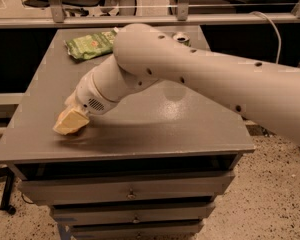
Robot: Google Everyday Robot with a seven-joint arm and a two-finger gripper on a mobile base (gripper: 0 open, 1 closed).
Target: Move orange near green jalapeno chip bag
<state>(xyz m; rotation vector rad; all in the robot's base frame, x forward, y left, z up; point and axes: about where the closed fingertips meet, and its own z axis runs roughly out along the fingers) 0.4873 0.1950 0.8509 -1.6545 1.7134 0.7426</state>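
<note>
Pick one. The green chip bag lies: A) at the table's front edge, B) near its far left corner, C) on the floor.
B: the green chip bag lies near the table's far left corner; the end effector is down by the front left.

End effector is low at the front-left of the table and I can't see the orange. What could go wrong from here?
1. The orange is out of view, possibly under the end effector; that close to the table edge, a weak grip could send it rolling off.
2. The can stands right behind the arm; swinging toward the green jalapeno chip bag could knock it.
</note>
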